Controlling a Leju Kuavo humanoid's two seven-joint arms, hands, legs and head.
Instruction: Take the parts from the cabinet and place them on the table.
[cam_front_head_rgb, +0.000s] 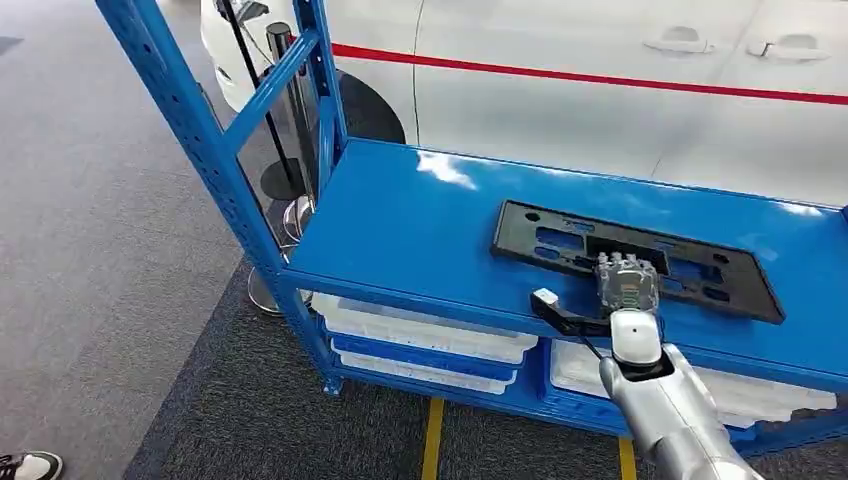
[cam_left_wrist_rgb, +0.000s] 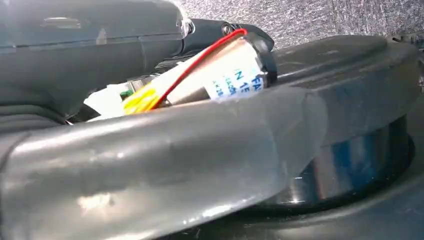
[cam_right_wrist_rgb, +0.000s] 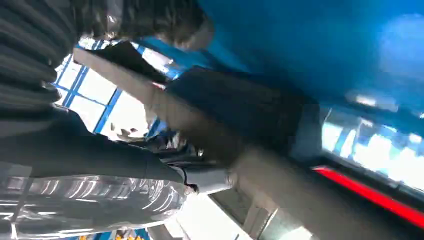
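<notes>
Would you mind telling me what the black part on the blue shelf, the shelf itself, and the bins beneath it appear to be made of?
The black part looks like moulded plastic: matte, flat, with cut-out slots and holes. The blue shelf appears to be painted sheet metal, since its glossy top reflects bright highlights and its uprights are perforated. The bins below seem to be pale, slightly translucent plastic, though that is less certain.

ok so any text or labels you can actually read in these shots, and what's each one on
"FA": blue letters, cut off, on the white label of the small cylinder in the left wrist view.
"N 1E": partial print above that, same label; reading uncertain.
Bottom line of that label: too blurred to read.
Black plastic panel on the blue shelf: no legible marking.
White car: red stripe, no lettering.
</notes>
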